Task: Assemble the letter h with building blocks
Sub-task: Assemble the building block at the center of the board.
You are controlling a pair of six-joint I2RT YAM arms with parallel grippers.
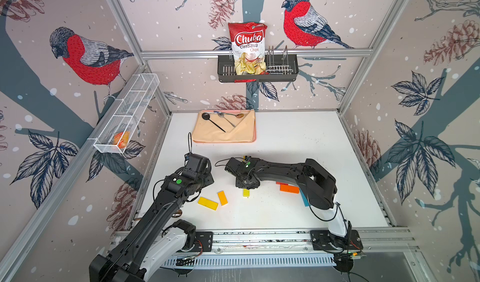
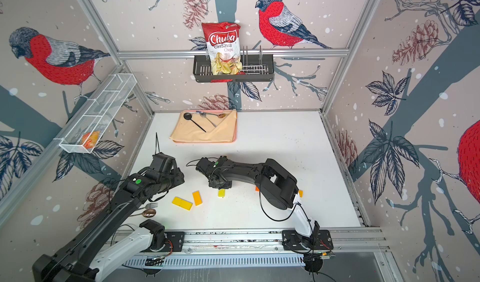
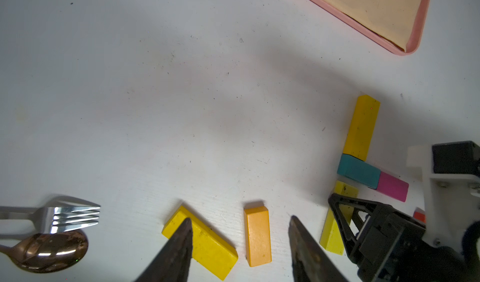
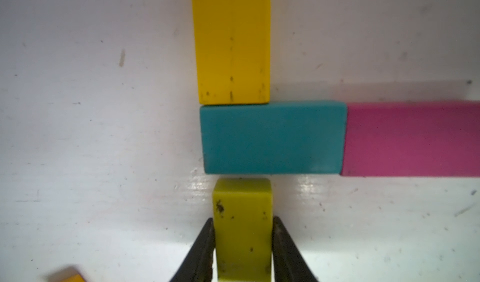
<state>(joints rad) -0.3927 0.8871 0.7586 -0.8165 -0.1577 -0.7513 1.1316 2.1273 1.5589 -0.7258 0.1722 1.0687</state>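
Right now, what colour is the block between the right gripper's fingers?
Lime yellow. The block shows best in the right wrist view.

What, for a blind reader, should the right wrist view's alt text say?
The right claw grips a lime-yellow block, pointed end-on at the long side of a teal block. A yellow block butts the teal one's opposite side, a magenta block its end.

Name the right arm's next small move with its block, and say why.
Probably slide the lime block endwise until it meets the teal block. The right fingers clamp it, and it lines up with the yellow block opposite, but a thin gap seems to part it from the teal one.
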